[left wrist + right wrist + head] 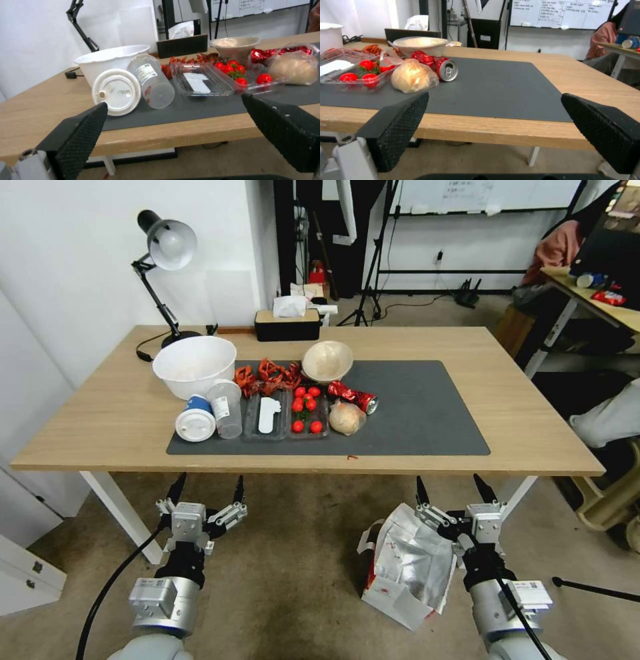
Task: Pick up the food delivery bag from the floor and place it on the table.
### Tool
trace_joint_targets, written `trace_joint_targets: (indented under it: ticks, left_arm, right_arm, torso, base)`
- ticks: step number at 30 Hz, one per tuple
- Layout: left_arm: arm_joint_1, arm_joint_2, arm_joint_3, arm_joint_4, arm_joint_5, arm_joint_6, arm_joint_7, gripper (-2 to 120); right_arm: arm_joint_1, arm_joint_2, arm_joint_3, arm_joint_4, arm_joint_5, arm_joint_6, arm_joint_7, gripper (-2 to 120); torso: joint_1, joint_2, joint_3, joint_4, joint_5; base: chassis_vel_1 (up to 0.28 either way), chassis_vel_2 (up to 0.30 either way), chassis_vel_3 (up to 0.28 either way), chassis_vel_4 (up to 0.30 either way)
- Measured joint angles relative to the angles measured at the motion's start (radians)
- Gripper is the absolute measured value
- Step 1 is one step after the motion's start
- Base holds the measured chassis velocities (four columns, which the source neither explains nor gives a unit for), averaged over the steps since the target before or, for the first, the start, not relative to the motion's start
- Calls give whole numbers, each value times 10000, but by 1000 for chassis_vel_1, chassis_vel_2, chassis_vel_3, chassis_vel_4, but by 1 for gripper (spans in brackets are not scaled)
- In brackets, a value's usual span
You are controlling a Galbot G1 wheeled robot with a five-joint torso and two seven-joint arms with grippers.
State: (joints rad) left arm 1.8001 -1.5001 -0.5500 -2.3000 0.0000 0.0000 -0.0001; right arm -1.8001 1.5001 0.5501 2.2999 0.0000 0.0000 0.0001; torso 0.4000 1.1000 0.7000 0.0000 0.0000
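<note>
The worktop (100,427) stands ahead of both grippers. The food delivery bag (410,567) lies slumped on the floor (293,580) well below my right gripper (456,493), spread and empty; left gripper (207,493) likewise. Floppy foil could slip a shallow pinch.

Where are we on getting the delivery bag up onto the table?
Nothing done yet: the food delivery bag lies on the floor in front of the table. Nothing is in hand: the right gripper hovers open at table height and the left gripper hangs open, empty. Left: grasp, lift, and set it on the mat's bare right side.
</note>
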Motion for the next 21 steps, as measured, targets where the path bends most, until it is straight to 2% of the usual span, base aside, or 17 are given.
trace_joint_targets:
  ticks: [17,20,21]
  left_arm:
    - [-5,7,1,-3,-58,59,-18,100]
    - [-111,113,10,-315,-815,883,-400,100]
    - [-111,113,10,-315,-815,883,-400,100]
  right_arm:
    - [-25,6,0,21,27,-80,-8,100]
    - [-392,165,6,554,382,-1021,-265,100]
    - [-392,165,6,554,382,-1021,-265,100]
  torso:
    - [1,0,0,0,0]
    - [0,0,0,-1,0]
    - [0,0,0,-1,0]
  base:
    - [0,0,0,0]
    - [0,0,0,0]
    - [0,0,0,0]
